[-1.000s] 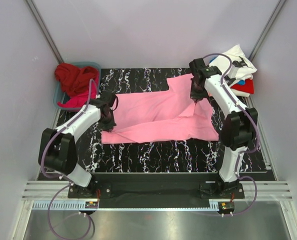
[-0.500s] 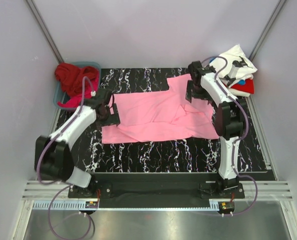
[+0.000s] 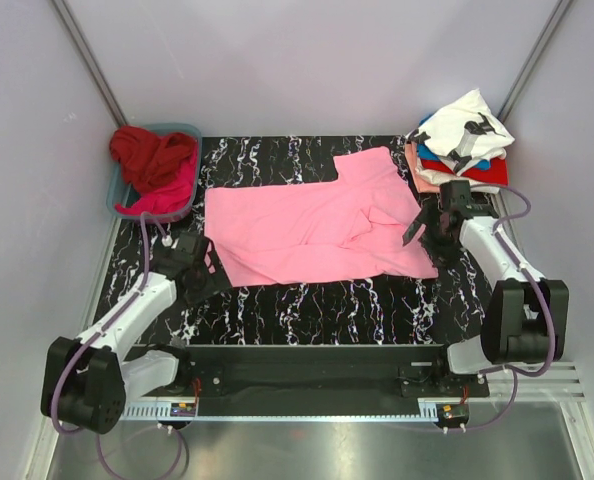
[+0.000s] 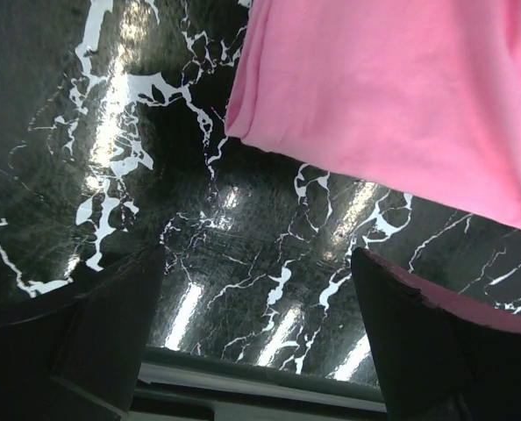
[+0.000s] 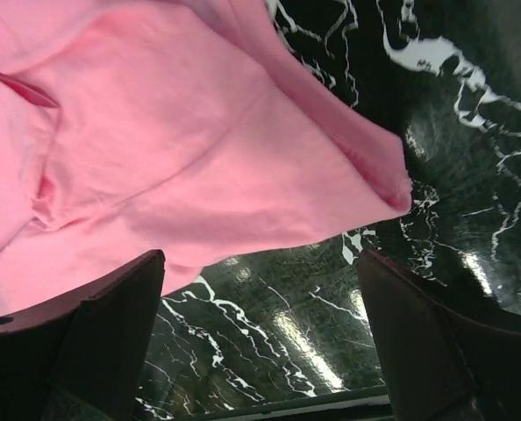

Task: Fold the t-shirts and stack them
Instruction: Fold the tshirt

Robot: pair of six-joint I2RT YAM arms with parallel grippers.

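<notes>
Both arms are off the pink shirt: it is spread, the fold not yet begun.
Top view: pink shirt (image 3: 312, 230) lies flat mid-table. The left gripper (image 3: 215, 275) has backed toward the near left corner, the right gripper (image 3: 422, 232) toward the right edge, near the folded stack (image 3: 462, 145). Left wrist: fingers (image 4: 94, 324) spread, empty, shirt corner just ahead. Right wrist: fingers (image 5: 94, 333) spread, empty, hem just ahead.

Lab cell: plain walls (image 3: 307, 60), aluminium rails (image 3: 567, 378)

Plain lilac walls (image 3: 307, 60), black white-veined marble tabletop (image 3: 307, 310), glossy reflections
</notes>
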